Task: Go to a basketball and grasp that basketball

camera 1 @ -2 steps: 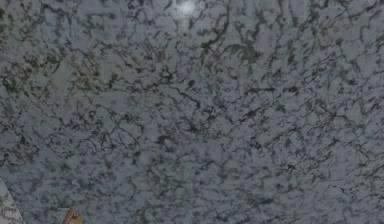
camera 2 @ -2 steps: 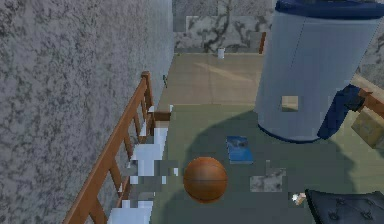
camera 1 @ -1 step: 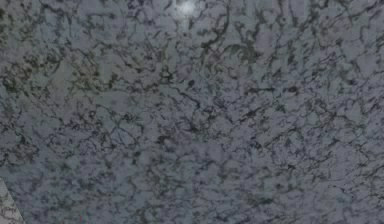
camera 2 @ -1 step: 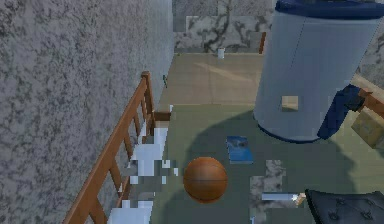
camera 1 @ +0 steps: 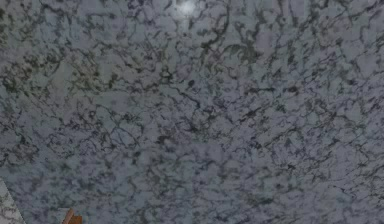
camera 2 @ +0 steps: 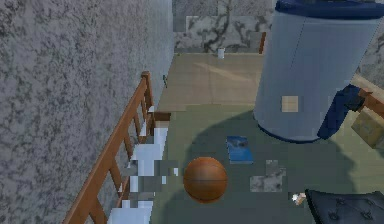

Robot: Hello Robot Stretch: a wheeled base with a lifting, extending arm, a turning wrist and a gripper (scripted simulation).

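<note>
a: where's the basketball (camera 2: 205, 178)?
b: low in the arm side view, on a greenish surface (camera 2: 185, 135), near a wooden rail (camera 2: 122, 150).
a: beyond it?
b: a small blue flat thing (camera 2: 239, 149), then a big blue cylinder (camera 2: 315, 75). marbled grey wall (camera 1: 190, 120) ahead.
a: the hand?
b: can't tell its state or hold.

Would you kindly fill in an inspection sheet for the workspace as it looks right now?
Surface: greenish floor.
Job's things: orange-brown basketball on the floor, near the wooden railing.
Clutter: flat blue item just beyond the ball; large blue-grey cylinder; dark blue thing against it; dark shape in the bottom right corner, unidentifiable.
Gripper: nothing seen.
Cables: nothing seen.
Surroundings: grey marbled wall close ahead, and along the arm side view's left.
</note>
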